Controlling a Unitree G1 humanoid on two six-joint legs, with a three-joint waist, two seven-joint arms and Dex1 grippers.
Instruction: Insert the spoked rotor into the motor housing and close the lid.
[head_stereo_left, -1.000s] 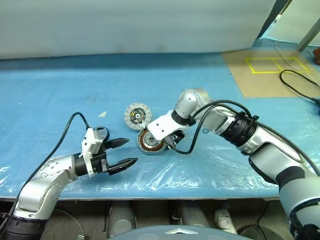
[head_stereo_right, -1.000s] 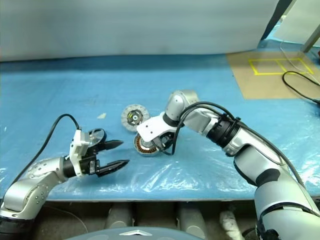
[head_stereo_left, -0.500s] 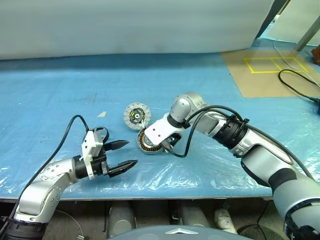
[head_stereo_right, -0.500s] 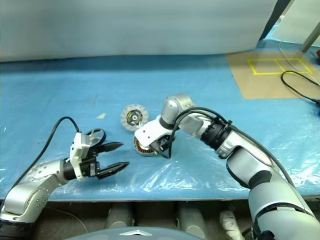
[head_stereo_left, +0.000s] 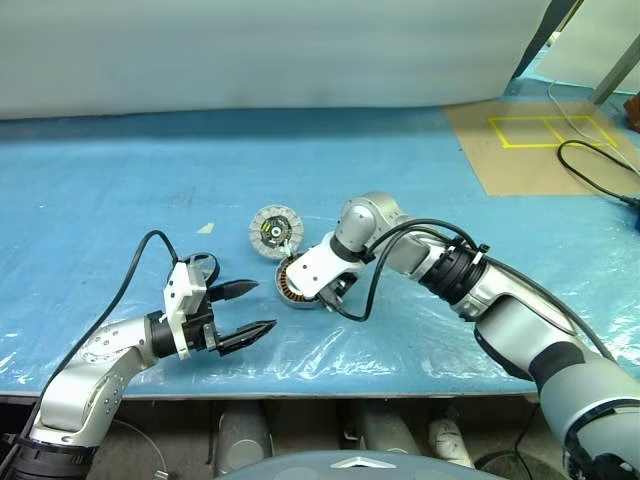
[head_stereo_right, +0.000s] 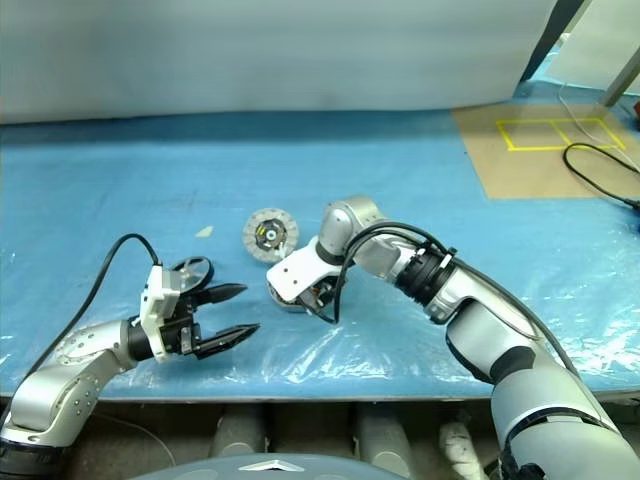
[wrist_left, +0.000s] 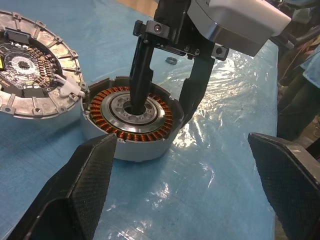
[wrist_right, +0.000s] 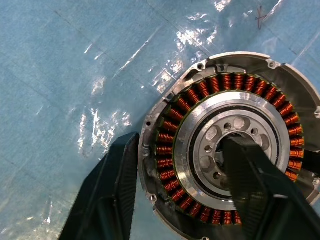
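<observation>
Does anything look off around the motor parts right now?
Yes: the right gripper straddles the housing wall, one finger down the hub hole, the other outside. An unusual grasp, though nothing looks damaged or spilled.

Left arm is lying low, elbow bent, forearm reaching forward; left gripper (head_stereo_left: 246, 310) is pointing toward the right and only slightly forward, nearly level, its two black fingers spread wide with nothing between them. Right arm is stretching across toward the left, wrist bent steeply down; right gripper (wrist_left: 165, 100) is pointing downward, its fingers (wrist_right: 112, 190) standing partly apart
</observation>
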